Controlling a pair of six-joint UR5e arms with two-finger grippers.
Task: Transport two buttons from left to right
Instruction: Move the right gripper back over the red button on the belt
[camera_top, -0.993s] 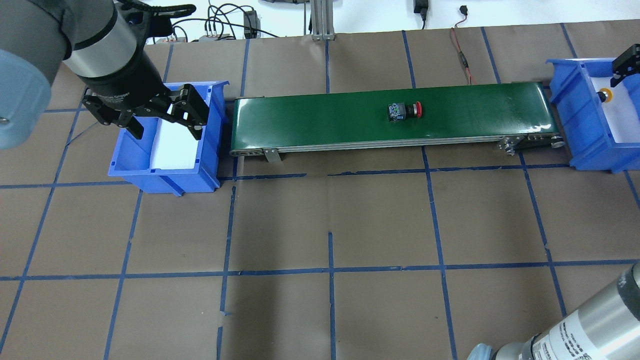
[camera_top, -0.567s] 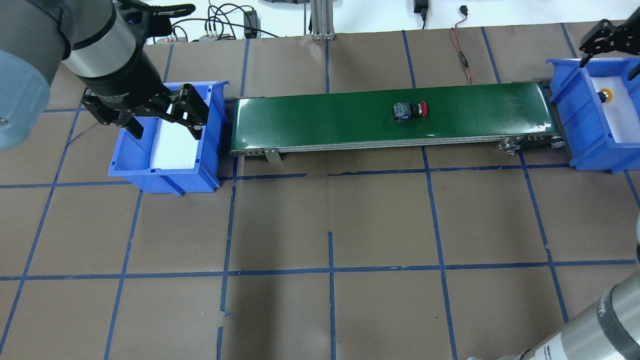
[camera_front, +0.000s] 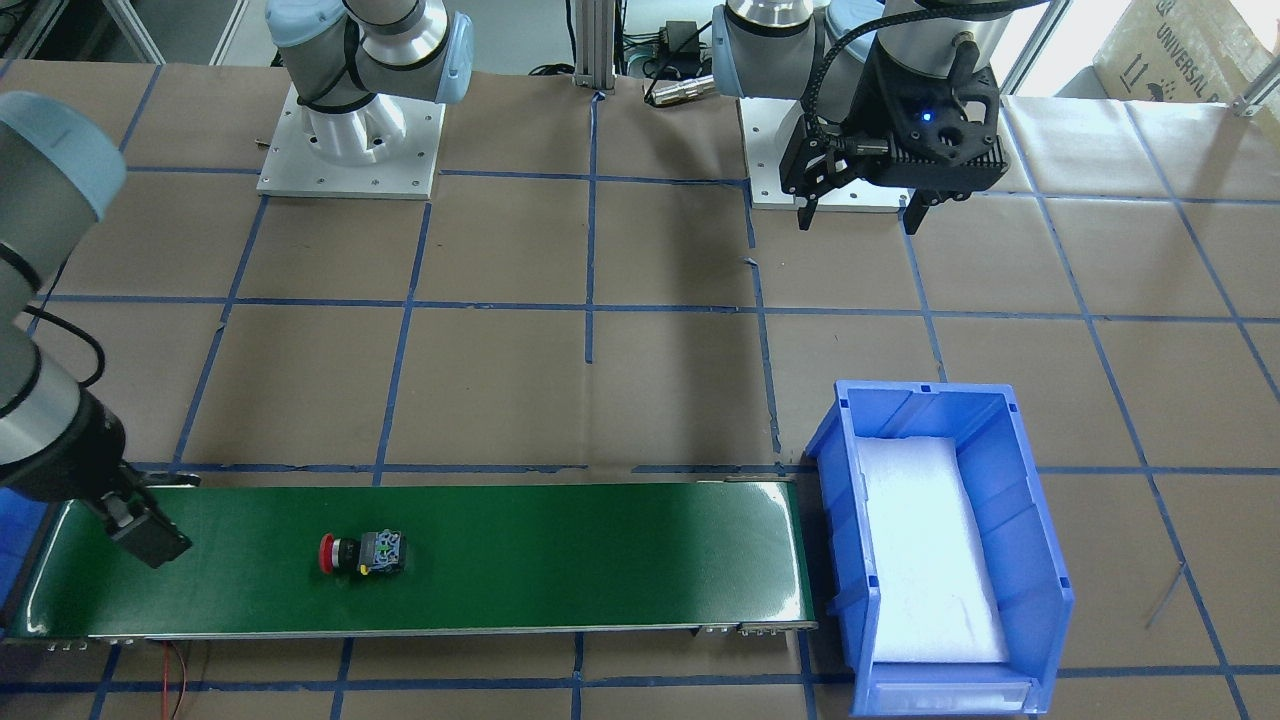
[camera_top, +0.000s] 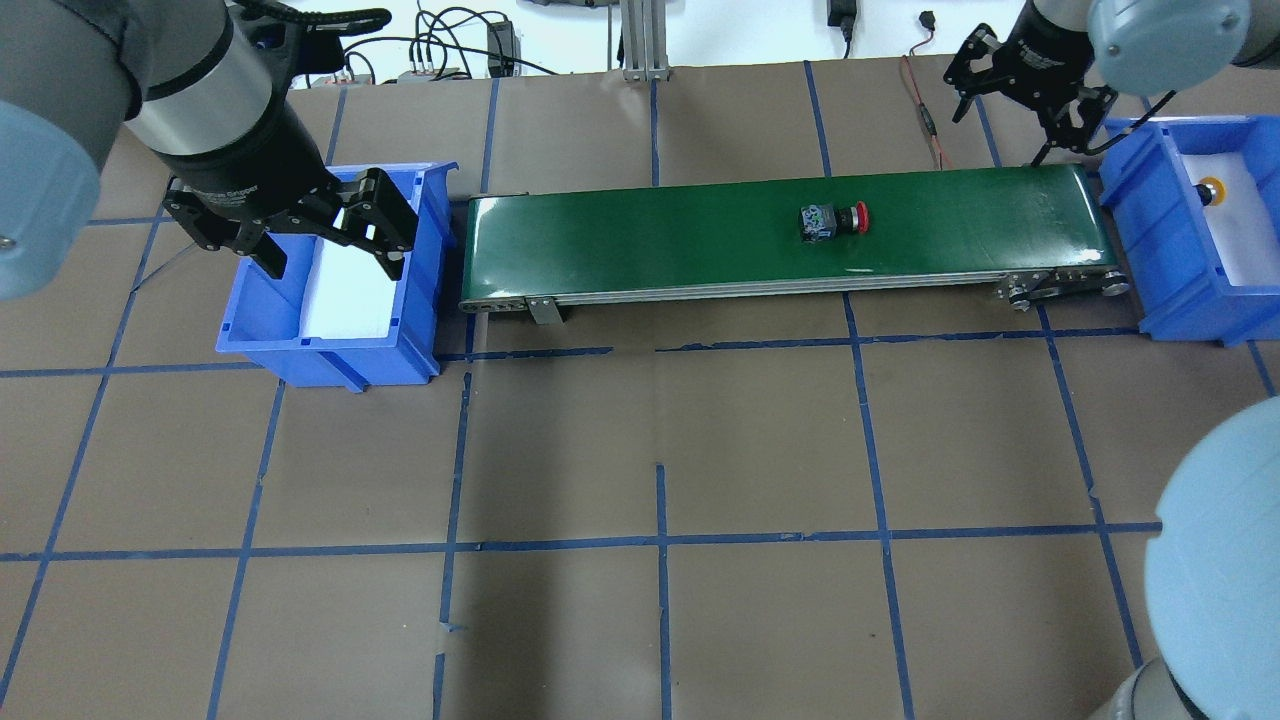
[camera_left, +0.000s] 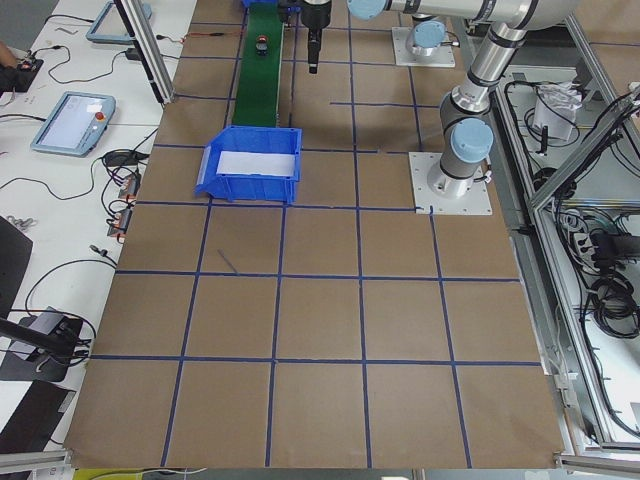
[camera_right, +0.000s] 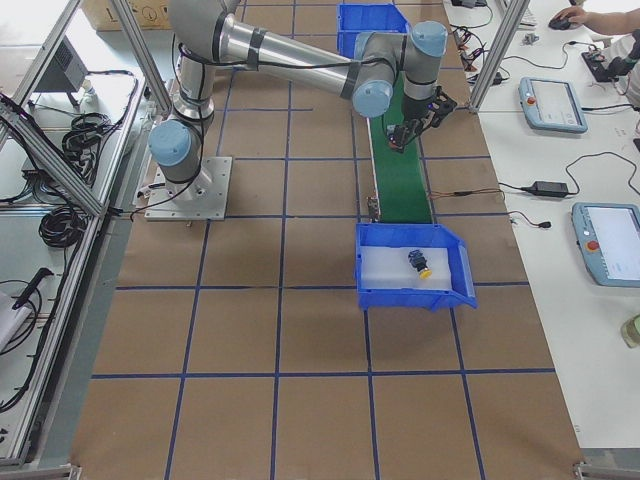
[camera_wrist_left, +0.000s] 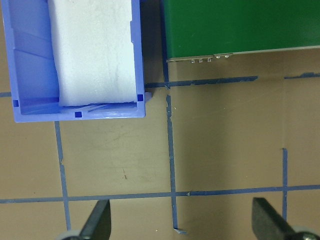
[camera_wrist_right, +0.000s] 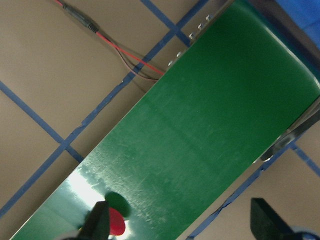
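The red-capped button (camera_top: 833, 219) lies on its side on the green conveyor belt (camera_top: 650, 240), right of the middle; it also shows in the front view (camera_front: 362, 554), and its cap shows in the right wrist view (camera_wrist_right: 114, 221). The yellow-capped button (camera_top: 1210, 190) lies in the right blue bin (camera_top: 1150, 220) on white foam, also seen from the right side (camera_right: 418, 261). My right gripper (camera_top: 1010, 130) is open and empty, above the belt's right end at its far edge. My left gripper (camera_top: 335, 262) is open and empty, above the table in front of the left blue bin (camera_top: 420, 300).
The left bin (camera_front: 1040, 560) holds only white foam. A red-and-black wire (camera_top: 925, 110) lies on the table beyond the belt's right end. Cables and an aluminium post (camera_top: 640, 40) stand at the far edge. Brown paper with blue tape lines covers the table.
My right gripper has moved left from over the right bin to above the belt's right end. The red-capped button has travelled a little to the right on the belt. The left gripper has not moved.
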